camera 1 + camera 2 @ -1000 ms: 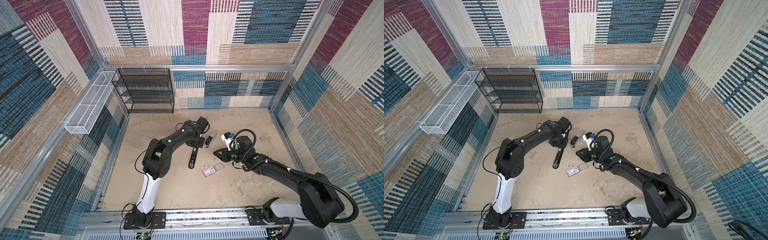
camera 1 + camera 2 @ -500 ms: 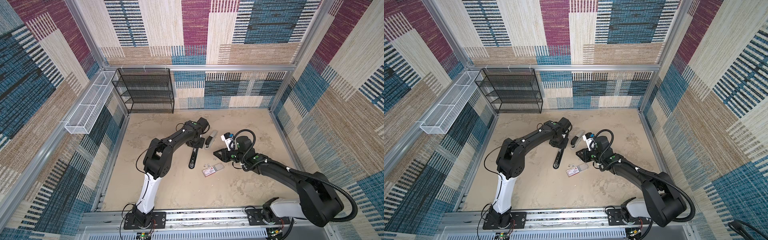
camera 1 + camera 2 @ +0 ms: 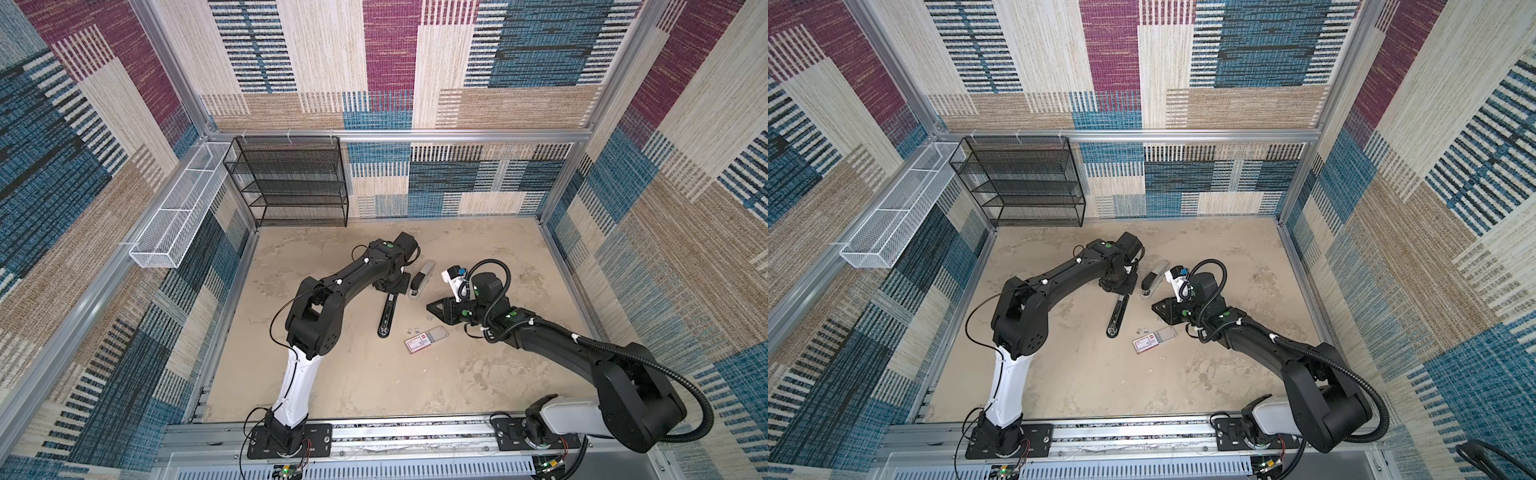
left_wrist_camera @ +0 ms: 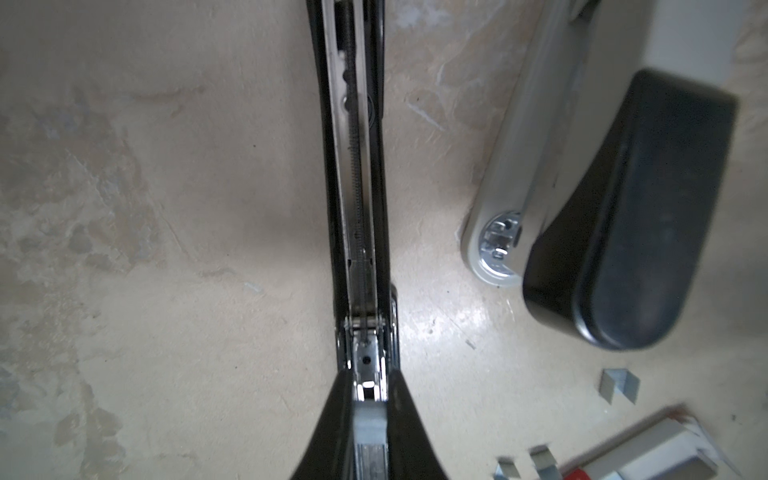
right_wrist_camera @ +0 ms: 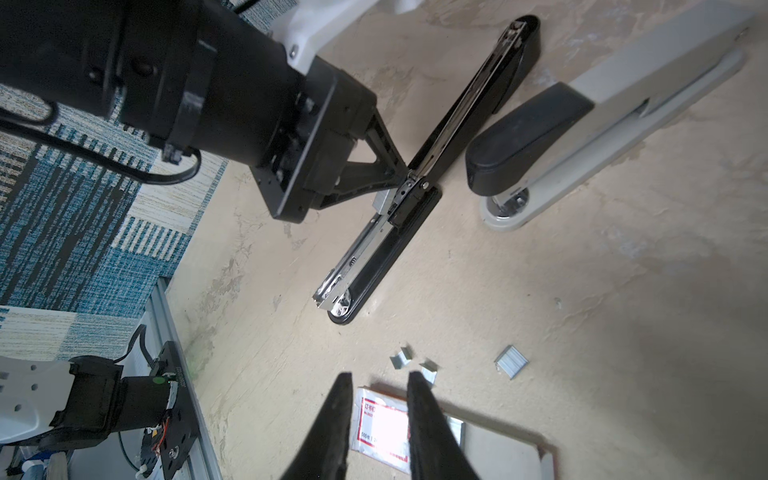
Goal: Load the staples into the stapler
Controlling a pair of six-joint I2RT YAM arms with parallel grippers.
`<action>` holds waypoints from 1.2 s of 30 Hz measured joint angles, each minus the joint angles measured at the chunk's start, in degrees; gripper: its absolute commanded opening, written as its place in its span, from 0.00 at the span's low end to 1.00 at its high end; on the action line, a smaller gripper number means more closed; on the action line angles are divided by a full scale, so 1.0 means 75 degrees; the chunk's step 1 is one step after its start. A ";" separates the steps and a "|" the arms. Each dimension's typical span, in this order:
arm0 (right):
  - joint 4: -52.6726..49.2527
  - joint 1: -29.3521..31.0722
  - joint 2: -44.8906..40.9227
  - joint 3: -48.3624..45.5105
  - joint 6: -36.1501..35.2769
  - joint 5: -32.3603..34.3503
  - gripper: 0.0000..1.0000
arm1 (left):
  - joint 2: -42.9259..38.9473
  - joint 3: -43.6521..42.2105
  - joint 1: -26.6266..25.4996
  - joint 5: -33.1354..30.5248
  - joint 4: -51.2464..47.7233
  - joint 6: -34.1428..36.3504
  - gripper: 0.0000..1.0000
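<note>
Your left gripper [image 4: 368, 390] holds a small silver strip of staples between its jaws, over the black stapler [image 4: 357, 166] near its hinge. In both top views that stapler [image 3: 386, 316] lies swung open near the middle of the sandy table [image 3: 332, 374]. One half runs toward the near edge and the other is mostly hidden under the arm's wrist.

Your right gripper [image 5: 380, 376] hangs over the table to the right of it. Its jaws stand slightly apart with nothing between them, and through the gap you see the red-and-white box [image 5: 382, 428].

The box [image 3: 417, 343] lies flat, near and to the right of the black stapler's near end. Its grey inner tray [image 3: 436, 333] is slid partway out on the right.

More staples are loose on the table. Two small pieces [image 5: 401, 358] lie just on the far side of the box, and a longer strip [image 5: 511, 361] lies a little farther back, apart from them.

A grey stapler [image 3: 420, 281] with a black handle rests just to the right of your left gripper.
</note>
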 measured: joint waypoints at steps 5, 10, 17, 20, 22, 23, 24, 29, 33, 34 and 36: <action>0.0000 0.0000 -0.0041 -0.0029 -0.0003 0.0000 0.27 | 0.0125 0.0006 -0.0003 -0.0015 -0.0003 -0.0032 0.10; 0.0000 0.0000 -0.0079 -0.0035 -0.0032 0.0003 0.27 | 0.0154 0.0006 -0.0029 -0.0052 0.0000 -0.0087 0.10; 0.0003 0.0000 -0.0082 -0.0041 -0.0055 0.0003 0.27 | 0.0079 -0.0061 -0.0085 -0.0149 -0.0006 -0.0087 0.10; 0.0003 0.0000 -0.0082 -0.0041 -0.0055 0.0003 0.27 | 0.0052 -0.0152 -0.0085 -0.0184 0.0006 -0.0087 0.12; 0.0003 0.0000 -0.0082 -0.0044 -0.0055 0.0003 0.27 | 0.0052 -0.0216 -0.0108 -0.0184 -0.0006 -0.0085 0.14; 0.0003 0.0000 -0.0082 -0.0044 -0.0055 0.0003 0.27 | 0.0052 -0.0239 -0.0125 -0.0189 -0.0009 -0.0085 0.15; 0.0003 0.0000 -0.0082 -0.0044 -0.0055 0.0003 0.27 | 0.0052 -0.0256 -0.0146 -0.0236 -0.0003 -0.0085 0.17; 0.0003 0.0000 -0.0079 -0.0050 -0.0055 0.0003 0.27 | 0.0026 -0.0329 -0.0251 -0.0254 -0.0003 -0.0082 0.30; 0.0003 0.0000 -0.0076 -0.0050 -0.0055 0.0003 0.27 | -0.0087 -0.0353 -0.0256 -0.0256 -0.0006 -0.0079 0.38; 0.0003 0.0000 -0.0073 -0.0050 -0.0055 0.0003 0.27 | -0.0125 -0.0353 -0.0256 -0.0256 -0.0009 -0.0076 0.39; 0.0000 0.0000 -0.0070 -0.0050 -0.0052 0.0003 0.27 | -0.0204 -0.0347 -0.0256 -0.0256 -0.0006 -0.0058 0.40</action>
